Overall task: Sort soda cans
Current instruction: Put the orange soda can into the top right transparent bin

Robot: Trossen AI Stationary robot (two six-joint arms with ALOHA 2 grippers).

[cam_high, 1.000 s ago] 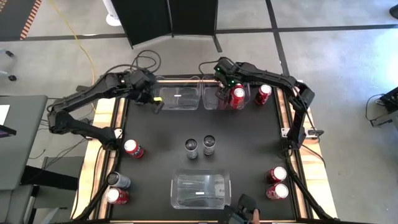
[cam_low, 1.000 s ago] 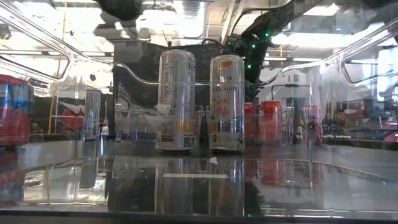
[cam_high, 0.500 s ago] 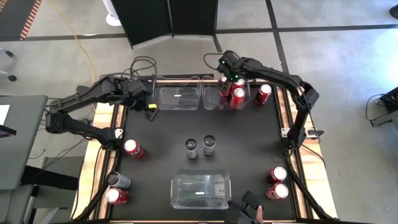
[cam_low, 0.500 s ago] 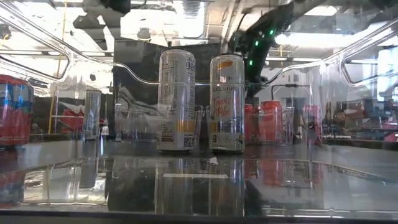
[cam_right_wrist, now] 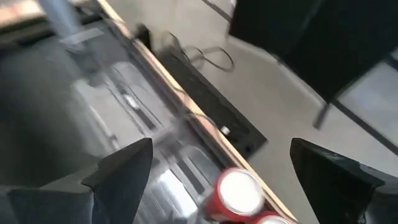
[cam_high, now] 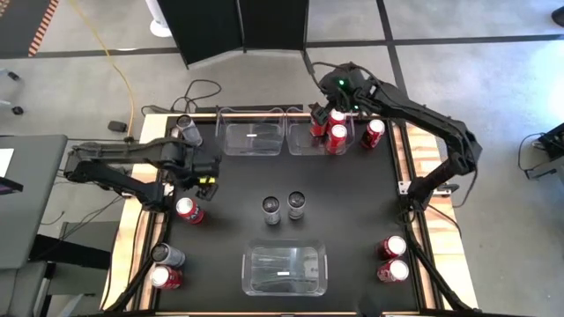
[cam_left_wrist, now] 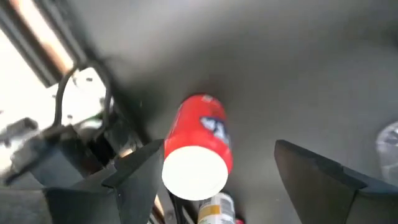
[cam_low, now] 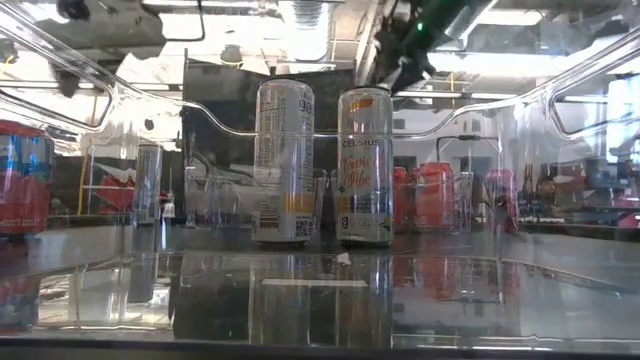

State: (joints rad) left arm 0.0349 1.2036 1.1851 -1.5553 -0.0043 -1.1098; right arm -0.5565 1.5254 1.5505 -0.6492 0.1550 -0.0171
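Observation:
The high view shows red and silver cans standing upright on the black table. My left gripper [cam_high: 205, 179] hovers open over the left side, just far of a red can [cam_high: 188, 210]. In the left wrist view that red can [cam_left_wrist: 199, 149] stands between the open fingers of my left gripper [cam_left_wrist: 217, 155], untouched. My right gripper [cam_high: 320, 109] is open and raised over the far right bin [cam_high: 300, 143], which holds three red cans [cam_high: 337, 134]. The right wrist view shows my right gripper [cam_right_wrist: 219, 154] apart from a red can's top [cam_right_wrist: 239, 191].
Two silver cans [cam_high: 284, 206] stand mid-table, large in the low view [cam_low: 283, 160]. Others stand by the edges: silver [cam_high: 183, 128] at the far left corner, red [cam_high: 374, 132] beside the far right bin, silver and red [cam_high: 165, 267] near left, two red [cam_high: 392, 258] near right. A clear bin [cam_high: 253, 138] sits far, another [cam_high: 284, 269] near.
My left gripper has swung from beside the far left bin toward the table's near-left, ending over the red can by the left edge; the silver can at the far left corner now shows. My right gripper has risen out of the far right bin. A hand at the near edge has gone.

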